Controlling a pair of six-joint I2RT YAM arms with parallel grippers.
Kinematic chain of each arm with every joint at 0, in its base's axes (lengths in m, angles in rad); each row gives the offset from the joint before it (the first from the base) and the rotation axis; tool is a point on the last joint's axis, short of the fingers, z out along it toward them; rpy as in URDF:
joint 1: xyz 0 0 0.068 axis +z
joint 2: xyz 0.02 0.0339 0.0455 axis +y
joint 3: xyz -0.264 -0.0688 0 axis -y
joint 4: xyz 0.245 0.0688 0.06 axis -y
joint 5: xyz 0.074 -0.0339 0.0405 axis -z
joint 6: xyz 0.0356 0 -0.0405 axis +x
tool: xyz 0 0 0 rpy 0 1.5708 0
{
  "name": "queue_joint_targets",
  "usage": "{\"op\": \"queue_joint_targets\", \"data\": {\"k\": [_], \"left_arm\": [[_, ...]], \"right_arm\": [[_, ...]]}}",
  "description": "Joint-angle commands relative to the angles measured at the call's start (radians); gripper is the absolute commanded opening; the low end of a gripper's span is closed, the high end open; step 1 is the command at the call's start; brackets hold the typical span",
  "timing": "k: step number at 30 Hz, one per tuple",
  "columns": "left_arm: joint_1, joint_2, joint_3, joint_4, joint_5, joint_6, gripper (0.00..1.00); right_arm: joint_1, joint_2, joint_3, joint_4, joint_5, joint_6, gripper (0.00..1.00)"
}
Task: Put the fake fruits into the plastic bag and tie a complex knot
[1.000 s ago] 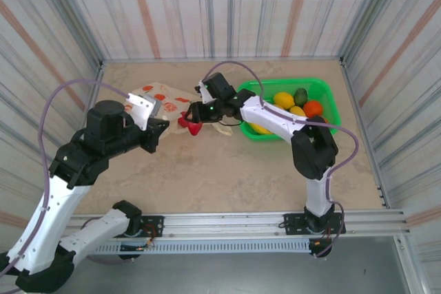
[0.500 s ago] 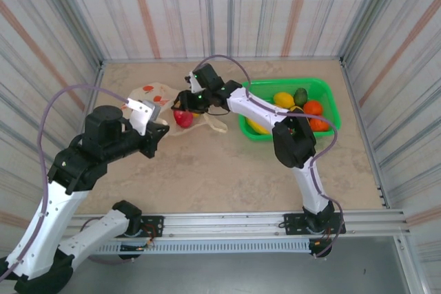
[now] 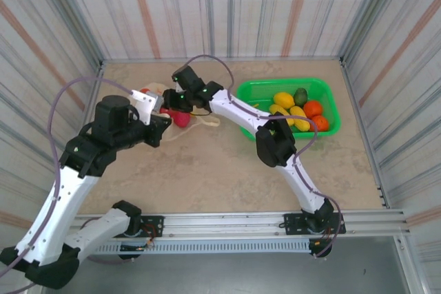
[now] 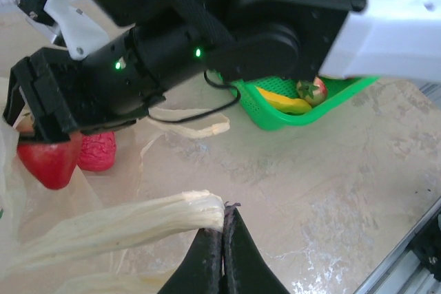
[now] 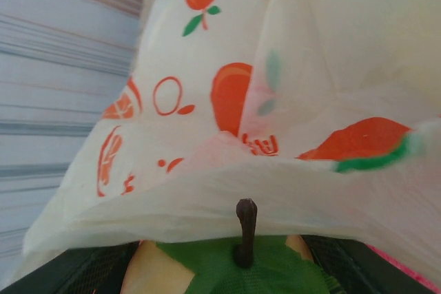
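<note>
Strawberries (image 4: 95,151): two; right end effector (image 4: 43,132) pinches one strawberry (image 4: 47,166); left end effector (image 4: 223,222) clamps one bag handle (image 4: 124,222).

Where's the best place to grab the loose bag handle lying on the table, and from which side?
Probably its free end nearest the green basket, coming straight down with jaws across the strap: the loose handle lies thin and flat on the table.
</note>
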Motion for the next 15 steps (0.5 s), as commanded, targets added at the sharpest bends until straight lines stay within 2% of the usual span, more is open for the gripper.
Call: {"op": "queue_joint_targets", "data": {"k": [1, 4, 6, 10, 15], "left_arm": [[0.025, 0.002, 0.016, 0.026, 0.034, -0.057, 0.00], [0.054, 0.005, 0.010, 0.030, 0.043, -0.084, 0.00], [0.070, 0.005, 0.008, 0.026, 0.039, -0.097, 0.00], [0.092, 0.003, 0.002, 0.022, 0.026, -0.117, 0.00], [0.111, 0.016, 0.007, 0.018, 0.026, -0.131, 0.00]], "right_arm": [[0.031, 0.045, 0.068, -0.025, 0.120, -0.006, 0.55], [0.039, 0.089, 0.151, -0.105, 0.129, -0.033, 0.71], [0.036, 0.076, 0.135, -0.129, 0.142, -0.052, 0.80], [0.029, -0.008, 0.002, -0.081, 0.118, -0.109, 0.86], [0.012, -0.139, -0.101, -0.073, 0.036, -0.251, 0.80]]}}
